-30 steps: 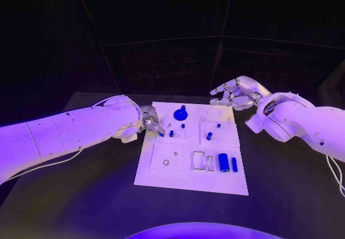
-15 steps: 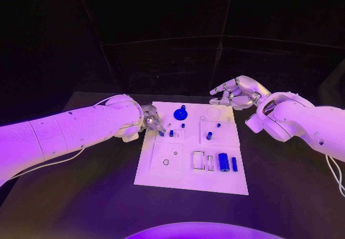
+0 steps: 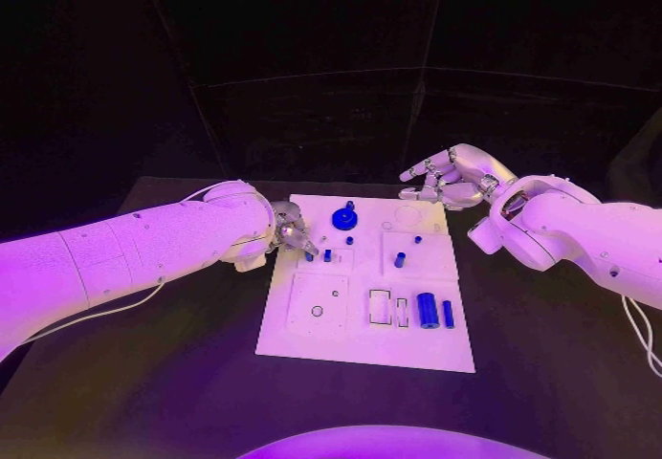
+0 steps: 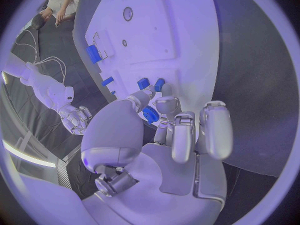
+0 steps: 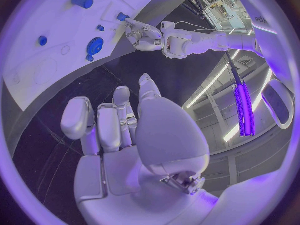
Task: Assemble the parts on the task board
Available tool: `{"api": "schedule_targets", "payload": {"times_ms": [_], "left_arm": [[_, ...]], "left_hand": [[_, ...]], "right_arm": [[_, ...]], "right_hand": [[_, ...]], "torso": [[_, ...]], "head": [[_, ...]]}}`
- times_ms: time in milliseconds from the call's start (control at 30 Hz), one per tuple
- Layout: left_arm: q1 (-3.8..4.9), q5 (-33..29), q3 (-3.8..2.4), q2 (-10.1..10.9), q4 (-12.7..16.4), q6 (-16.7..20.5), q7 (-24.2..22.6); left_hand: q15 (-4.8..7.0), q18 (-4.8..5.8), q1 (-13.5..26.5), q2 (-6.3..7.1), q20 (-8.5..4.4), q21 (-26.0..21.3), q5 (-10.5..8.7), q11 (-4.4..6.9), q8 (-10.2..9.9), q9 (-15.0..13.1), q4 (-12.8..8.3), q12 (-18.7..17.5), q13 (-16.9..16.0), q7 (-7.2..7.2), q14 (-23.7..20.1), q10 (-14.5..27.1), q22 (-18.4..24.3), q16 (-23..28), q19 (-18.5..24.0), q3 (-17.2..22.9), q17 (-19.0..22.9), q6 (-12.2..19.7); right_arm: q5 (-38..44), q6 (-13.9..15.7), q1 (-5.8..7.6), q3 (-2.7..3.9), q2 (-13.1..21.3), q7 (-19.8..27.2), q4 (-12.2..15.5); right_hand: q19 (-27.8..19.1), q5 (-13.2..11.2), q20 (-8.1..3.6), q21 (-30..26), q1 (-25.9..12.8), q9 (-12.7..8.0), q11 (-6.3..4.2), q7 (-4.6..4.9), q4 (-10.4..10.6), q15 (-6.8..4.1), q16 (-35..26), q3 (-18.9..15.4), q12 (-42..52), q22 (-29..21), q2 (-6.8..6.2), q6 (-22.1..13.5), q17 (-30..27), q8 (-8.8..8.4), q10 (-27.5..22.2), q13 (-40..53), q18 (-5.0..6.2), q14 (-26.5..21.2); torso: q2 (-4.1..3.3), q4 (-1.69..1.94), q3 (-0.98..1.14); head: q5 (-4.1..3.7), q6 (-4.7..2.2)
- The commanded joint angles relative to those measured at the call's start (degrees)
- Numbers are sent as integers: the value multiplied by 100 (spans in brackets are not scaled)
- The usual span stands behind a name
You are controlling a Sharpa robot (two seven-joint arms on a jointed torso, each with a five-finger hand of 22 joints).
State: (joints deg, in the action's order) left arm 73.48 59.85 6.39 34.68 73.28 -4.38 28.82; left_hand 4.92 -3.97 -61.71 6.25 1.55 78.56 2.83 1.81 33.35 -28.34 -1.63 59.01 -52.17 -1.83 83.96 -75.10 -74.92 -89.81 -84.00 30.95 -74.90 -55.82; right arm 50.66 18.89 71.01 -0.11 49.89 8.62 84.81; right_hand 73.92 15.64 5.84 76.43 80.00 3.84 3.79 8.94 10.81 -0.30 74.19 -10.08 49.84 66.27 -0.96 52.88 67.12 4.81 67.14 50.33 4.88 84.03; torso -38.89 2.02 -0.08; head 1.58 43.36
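The white task board (image 3: 311,335) lies mid-table. On it are a blue disc with a knob (image 3: 343,220), small blue pegs (image 3: 400,259), a thick blue cylinder (image 3: 430,310) and a thin blue bar (image 3: 449,314). My left hand (image 3: 290,232) hovers at the board's left edge by a short peg (image 3: 327,255). Its fingers are curled in, and thumb and fingertip pinch a small blue piece (image 4: 150,115). The peg stands just beyond it. My right hand (image 3: 449,180) hangs over the board's far right corner, fingers apart and holding nothing.
Empty slots and round holes (image 3: 316,311) mark the board's near half. Black table (image 3: 165,382) surrounds the board on all sides. My left hand (image 5: 147,35) also appears in the right wrist view, at the board's edge (image 5: 37,85).
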Motion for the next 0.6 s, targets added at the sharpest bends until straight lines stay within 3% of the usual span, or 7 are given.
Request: {"api": "schedule_targets", "payload": {"times_ms": [33,300,367,467,600], "left_arm": [[-6,-29,8,-14,-26,-148,55],[-4,-30,8,-34,-71,-99,64],[-4,-30,8,-33,-77,-32,64],[-4,-54,7,-16,-65,114,53],[-3,-192,5,38,-23,336,-38]], "left_hand": [[50,68,78,21,-60,33,5,37,21,3,21,29,-1,2,604,17,-125,-19,-71,-68,-1510,-64],[45,69,337,81,-65,24,1,21,46,-2,211,14,33,-18,604,33,-122,-19,-71,-355,-1510,-78],[31,68,660,187,-55,9,8,-14,52,-3,430,2,58,-41,604,49,-110,-19,-67,-693,-1510,-68],[27,60,844,273,-45,-22,-7,-25,30,5,596,-56,139,-56,604,113,-80,-19,-56,-1080,-1510,21],[-20,53,771,163,-20,-61,8,-75,-52,47,768,-359,506,-122,604,379,-48,-19,-46,-1553,-1510,253]], "right_arm": [[-19,-18,11,3,3,53,22],[-19,-8,11,3,7,53,26],[-19,-6,11,3,8,54,26],[-19,-4,11,3,10,56,23],[-19,-3,11,3,12,58,22]], "right_hand": [[-26,-3,-5,-19,-11,8,-4,-12,6,-29,-17,-36,-35,-5,52,-17,-5,28,-44,-5,49,112],[-34,-3,-6,-27,-12,8,-3,-12,7,-29,-23,-38,-52,-17,53,-18,-13,28,-54,-23,52,111],[-36,-4,-6,-29,-13,8,-3,-11,7,-29,-26,-39,-56,-21,53,-18,-16,28,-56,-26,53,110],[-36,-4,-6,-29,-13,8,-3,-11,7,-29,-26,-39,-56,-21,53,-18,-16,28,-56,-26,53,110],[-36,-4,-6,-29,-13,8,-3,-11,7,-29,-26,-39,-56,-21,53,-18,-16,28,-56,-26,53,110]], "torso": [[2,8,-4],[3,7,-5],[3,8,-6],[3,8,-9],[1,5,-7]], "head": [[-4,1],[-7,-1],[-3,-13],[-5,-22],[-12,-28]]}}
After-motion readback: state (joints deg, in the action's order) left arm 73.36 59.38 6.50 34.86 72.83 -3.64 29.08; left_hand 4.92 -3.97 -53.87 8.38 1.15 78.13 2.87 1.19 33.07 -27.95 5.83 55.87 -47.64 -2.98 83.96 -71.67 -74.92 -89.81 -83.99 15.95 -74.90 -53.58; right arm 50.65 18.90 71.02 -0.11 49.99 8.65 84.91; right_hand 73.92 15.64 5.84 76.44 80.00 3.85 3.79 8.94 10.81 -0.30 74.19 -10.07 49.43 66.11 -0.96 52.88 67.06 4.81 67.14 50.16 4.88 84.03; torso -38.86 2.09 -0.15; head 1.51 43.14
